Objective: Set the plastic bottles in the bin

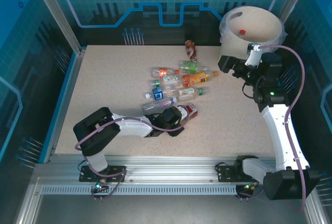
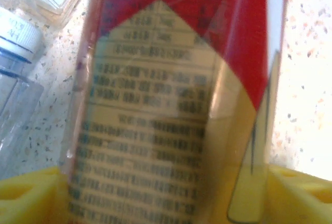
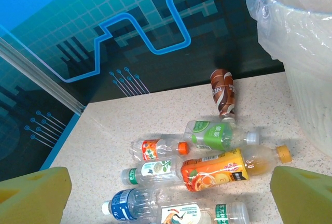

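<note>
Left wrist: glossy, flat-sided red-labelled bottle (image 2: 171, 105)

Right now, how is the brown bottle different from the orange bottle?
The brown bottle is wrapped in brown; the orange bottle has an orange label and a see-through end. The brown bottle points at the back wall; the orange bottle lies crosswise. The brown bottle looks shorter than the orange bottle. Both are on the table, outside the bin.

The left arm (image 1: 129, 126) lies low and folded, its left gripper (image 1: 182, 114) reaching right, yellow fingers (image 2: 31, 195) set apart. The right arm (image 1: 277, 125) stands tall, the right gripper (image 1: 225, 63) held high, jaws spread wide.
</note>
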`<move>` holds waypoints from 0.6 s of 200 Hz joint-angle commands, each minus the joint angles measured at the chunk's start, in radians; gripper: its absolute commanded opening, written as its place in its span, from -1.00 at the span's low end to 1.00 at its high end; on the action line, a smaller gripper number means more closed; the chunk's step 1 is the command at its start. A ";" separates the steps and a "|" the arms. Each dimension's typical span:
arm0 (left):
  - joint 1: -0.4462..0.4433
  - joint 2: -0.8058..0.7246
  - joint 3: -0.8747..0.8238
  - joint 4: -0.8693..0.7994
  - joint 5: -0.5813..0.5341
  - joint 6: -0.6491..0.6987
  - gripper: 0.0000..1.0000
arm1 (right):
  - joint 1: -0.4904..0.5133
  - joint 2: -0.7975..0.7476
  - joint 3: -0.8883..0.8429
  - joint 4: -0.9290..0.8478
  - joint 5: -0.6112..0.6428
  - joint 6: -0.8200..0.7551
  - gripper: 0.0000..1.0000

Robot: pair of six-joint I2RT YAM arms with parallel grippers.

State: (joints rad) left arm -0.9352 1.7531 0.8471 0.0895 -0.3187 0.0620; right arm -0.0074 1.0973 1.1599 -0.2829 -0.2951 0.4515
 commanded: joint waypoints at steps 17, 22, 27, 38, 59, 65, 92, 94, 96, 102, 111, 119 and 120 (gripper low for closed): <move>0.008 -0.006 0.031 0.021 0.050 -0.024 0.13 | 0.011 -0.035 -0.018 0.014 -0.006 0.001 1.00; 0.012 -0.009 0.032 0.013 0.061 -0.032 0.10 | 0.012 -0.037 -0.021 0.014 -0.007 0.000 1.00; 0.017 -0.010 0.032 0.010 0.073 -0.044 0.08 | 0.012 -0.040 -0.026 0.017 -0.008 0.000 1.00; 0.032 -0.019 0.027 0.006 0.100 -0.072 0.05 | 0.013 -0.045 -0.038 0.023 -0.012 0.003 1.00; 0.054 -0.063 0.015 0.009 0.115 -0.109 0.05 | 0.014 -0.050 -0.057 0.041 -0.021 0.030 1.00; 0.058 -0.084 0.012 0.011 0.116 -0.116 0.05 | 0.015 -0.048 -0.060 0.046 -0.025 0.039 1.00; 0.088 -0.199 -0.002 0.033 0.125 -0.139 0.05 | 0.023 -0.014 -0.031 -0.009 0.006 0.138 1.00; 0.091 -0.205 -0.002 0.034 0.124 -0.140 0.05 | 0.023 -0.011 -0.022 -0.019 0.014 0.156 1.00; 0.095 -0.215 -0.002 0.035 0.125 -0.142 0.05 | 0.023 -0.005 -0.016 -0.035 0.022 0.174 1.00; 0.105 -0.239 -0.003 0.035 0.122 -0.146 0.05 | 0.023 0.013 0.006 -0.069 0.029 0.221 1.00; 0.118 -0.273 -0.001 0.036 0.122 -0.146 0.05 | 0.024 0.043 0.036 -0.089 -0.016 0.256 1.00; 0.127 -0.297 0.003 0.036 0.124 -0.140 0.05 | 0.027 0.071 0.060 -0.090 -0.078 0.276 1.00; 0.128 -0.301 0.003 0.035 0.125 -0.139 0.05 | 0.029 0.074 0.063 -0.090 -0.085 0.278 1.00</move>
State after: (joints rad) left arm -0.8391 1.5429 0.8494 0.0990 -0.2146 -0.0544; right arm 0.0017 1.1061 1.1412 -0.3153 -0.2970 0.5907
